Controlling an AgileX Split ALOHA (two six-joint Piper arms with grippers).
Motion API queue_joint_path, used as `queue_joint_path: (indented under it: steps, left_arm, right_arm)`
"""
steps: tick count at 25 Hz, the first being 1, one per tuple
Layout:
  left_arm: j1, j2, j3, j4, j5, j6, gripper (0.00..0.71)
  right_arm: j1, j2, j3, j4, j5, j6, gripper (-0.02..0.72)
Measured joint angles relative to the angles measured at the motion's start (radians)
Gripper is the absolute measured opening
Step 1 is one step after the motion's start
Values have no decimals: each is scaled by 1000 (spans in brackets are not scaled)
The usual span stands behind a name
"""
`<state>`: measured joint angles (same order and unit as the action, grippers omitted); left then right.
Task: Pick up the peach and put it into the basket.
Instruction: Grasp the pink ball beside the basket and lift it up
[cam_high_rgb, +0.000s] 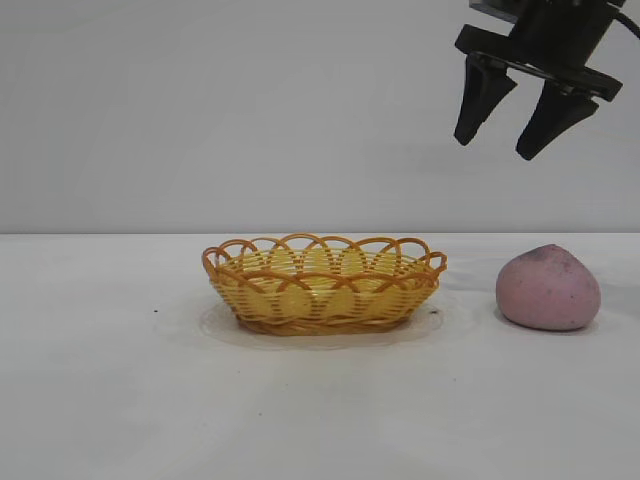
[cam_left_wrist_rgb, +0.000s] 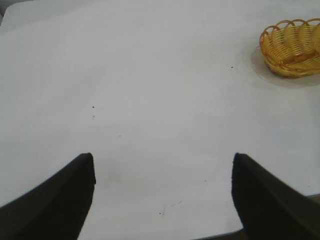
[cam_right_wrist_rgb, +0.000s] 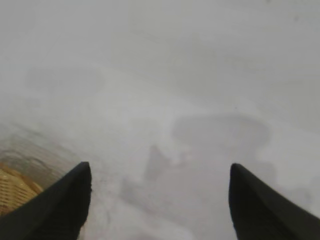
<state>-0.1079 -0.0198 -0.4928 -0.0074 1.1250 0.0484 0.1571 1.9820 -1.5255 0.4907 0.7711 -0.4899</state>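
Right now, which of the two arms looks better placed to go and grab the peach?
The right. Its open right gripper hangs above the table near the peach, right of the basket. The left gripper, also open, is far off.

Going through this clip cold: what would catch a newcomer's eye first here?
The yellow wicker basket with its orange looped rim sits mid-table, empty. To its right, apart from it, the dull pink peach rests on the white table. High above the peach the right gripper hangs open, holding nothing; the left gripper, also open, shows only in its wrist view.
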Motion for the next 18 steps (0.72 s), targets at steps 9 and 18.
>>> queue_joint_path:
  steps: [9, 18]
  left_arm:
    - [4, 0, 0, 1, -1, 1, 527]
    - [123, 0, 0, 2, -2, 1, 527]
  right_arm:
    - [0, 0, 0, -14, 64, -40, 535]
    - [0, 0, 0, -78, 175, -26, 483]
